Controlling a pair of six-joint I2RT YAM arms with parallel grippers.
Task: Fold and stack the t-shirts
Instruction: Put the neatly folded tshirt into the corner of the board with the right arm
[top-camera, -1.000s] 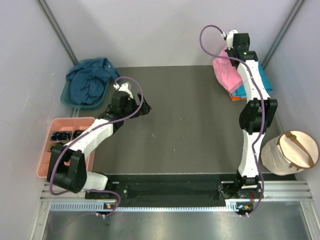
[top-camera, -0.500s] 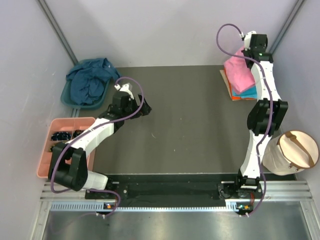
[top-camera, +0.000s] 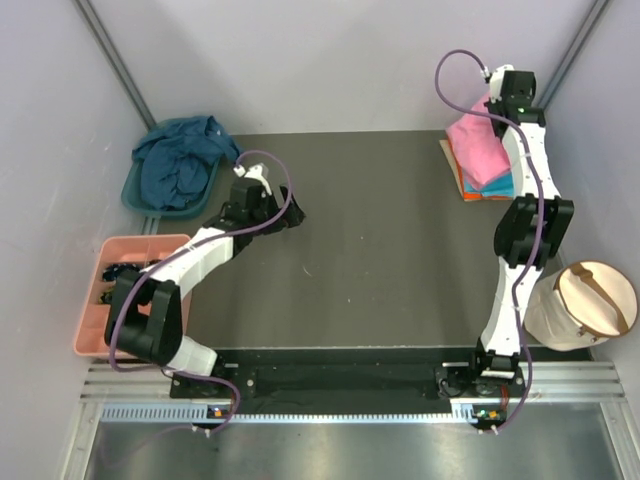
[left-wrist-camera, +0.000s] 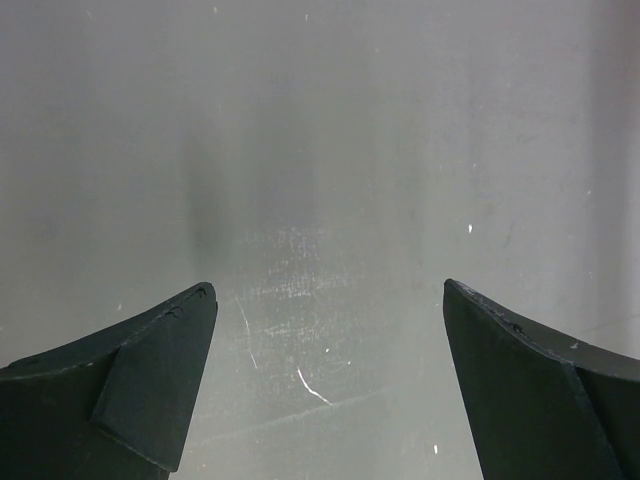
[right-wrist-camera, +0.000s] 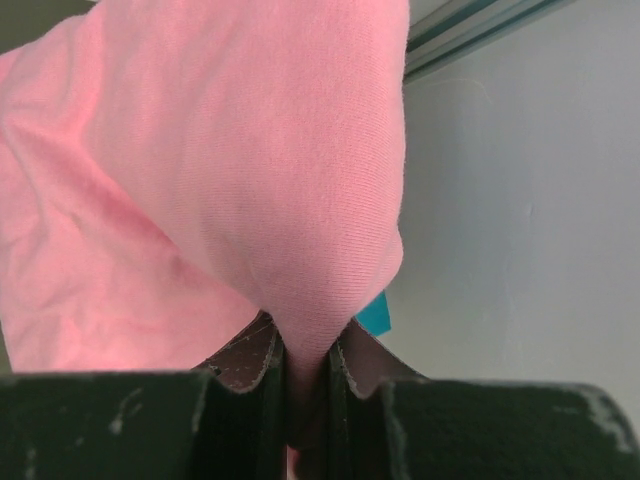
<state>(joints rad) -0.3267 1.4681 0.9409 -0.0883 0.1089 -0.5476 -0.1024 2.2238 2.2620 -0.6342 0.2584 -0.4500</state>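
Tabletop (top-camera: 380, 250) spreads dark before me. Navy t-shirt (top-camera: 178, 165) lies heaped in the teal basin (top-camera: 133, 195) at far left. At far right the pink t-shirt (right-wrist-camera: 200, 180) drapes over the turquoise t-shirt (top-camera: 498, 185) and orange t-shirt (top-camera: 468, 194), one fold pinched tight in my right claw (right-wrist-camera: 305, 350). My left claw (left-wrist-camera: 325, 330) gapes wide over bare table, holding nothing.

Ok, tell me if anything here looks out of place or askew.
Two things. The navy t-shirt lies crumpled, unfolded, in the teal basin at far left. The pink t-shirt, pinched in the right hand, sits rumpled and crooked over the turquoise shirt and orange shirt at far right.
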